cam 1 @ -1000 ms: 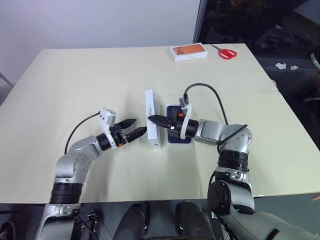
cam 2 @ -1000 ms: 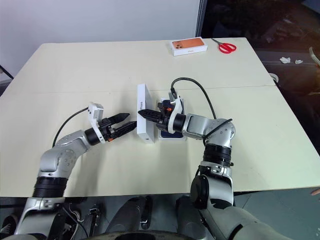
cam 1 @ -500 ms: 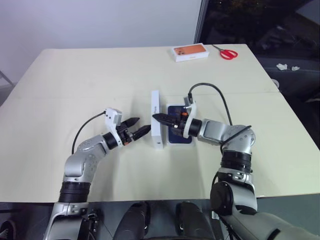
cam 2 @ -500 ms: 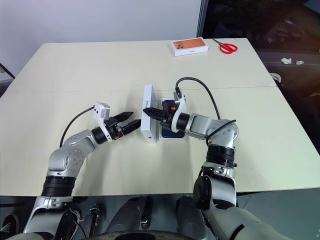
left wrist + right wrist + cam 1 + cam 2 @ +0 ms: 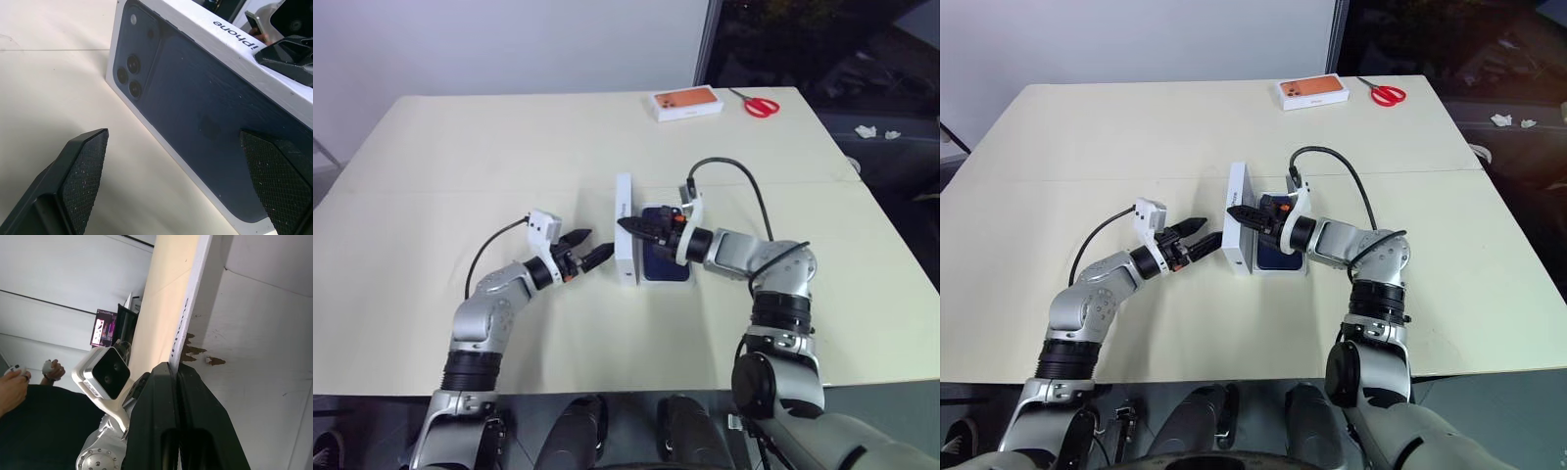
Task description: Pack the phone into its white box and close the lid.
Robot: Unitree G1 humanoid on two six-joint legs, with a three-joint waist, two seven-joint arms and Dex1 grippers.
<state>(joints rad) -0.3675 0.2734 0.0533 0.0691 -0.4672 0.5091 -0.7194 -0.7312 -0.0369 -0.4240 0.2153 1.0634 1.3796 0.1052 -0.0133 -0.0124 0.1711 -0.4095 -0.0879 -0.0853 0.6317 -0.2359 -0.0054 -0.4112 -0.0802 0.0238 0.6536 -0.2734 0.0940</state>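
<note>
The lid (image 5: 625, 231) stands on its long edge at mid-table, its dark-blue phone picture (image 5: 205, 127) facing my left gripper. My right gripper (image 5: 629, 225) is shut on the lid's upper wall, with the plain white inside (image 5: 254, 333) on its side. Just right of the lid lies the dark navy phone (image 5: 664, 257), inside the white box (image 5: 1303, 262); my right forearm covers part of it. My left gripper (image 5: 592, 247) hovers open just left of the lid without touching it, one finger in front of the picture, the other off to its side.
An orange-topped box (image 5: 685, 102) and red scissors (image 5: 759, 104) lie at the far edge of the cream table (image 5: 460, 157). A black cable (image 5: 734, 171) loops over my right wrist. A person's hand (image 5: 12, 382) shows beyond the table in the right wrist view.
The upright lid has shifted a little to the right, toward the box, in my right gripper. My open left gripper has followed it the same way.
</note>
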